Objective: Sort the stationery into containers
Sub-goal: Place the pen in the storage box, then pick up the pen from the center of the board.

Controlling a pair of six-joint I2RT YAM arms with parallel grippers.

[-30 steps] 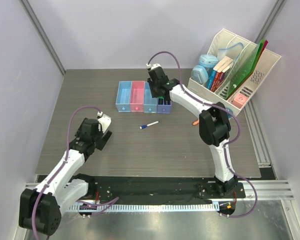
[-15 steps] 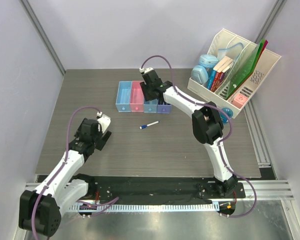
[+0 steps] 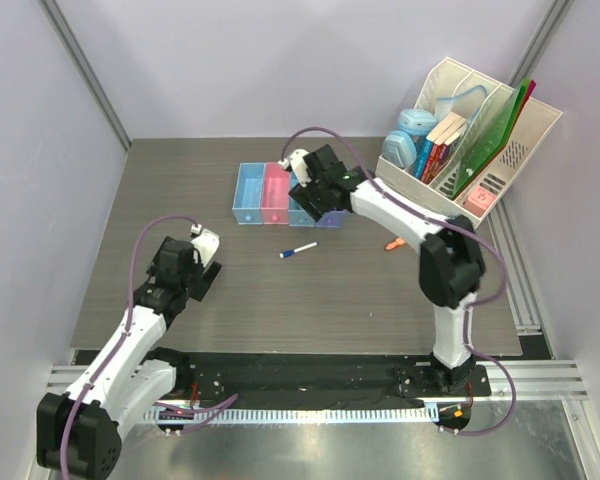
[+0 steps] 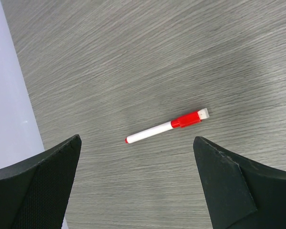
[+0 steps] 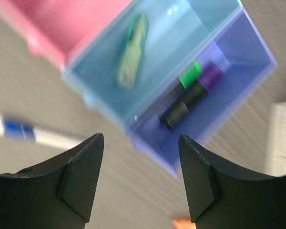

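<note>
Grey table (image 4: 181, 47), red-capped marker (image 4: 167, 126) seen only in left wrist view

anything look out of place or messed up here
Nothing looks spilled or damaged. Three items lie loose on the table outside the trays: a blue-capped marker just in front of them, a small orange item further right, and a red-capped marker seen only in the left wrist view.

White shells and black joints cover the left arm (image 3: 130, 335) and right arm (image 3: 390, 208); a lilac cable (image 3: 318, 130) loops along each. The left gripper (image 4: 136, 143) and right gripper (image 5: 139, 138) carry matte black, wedge-shaped jaws.
</note>
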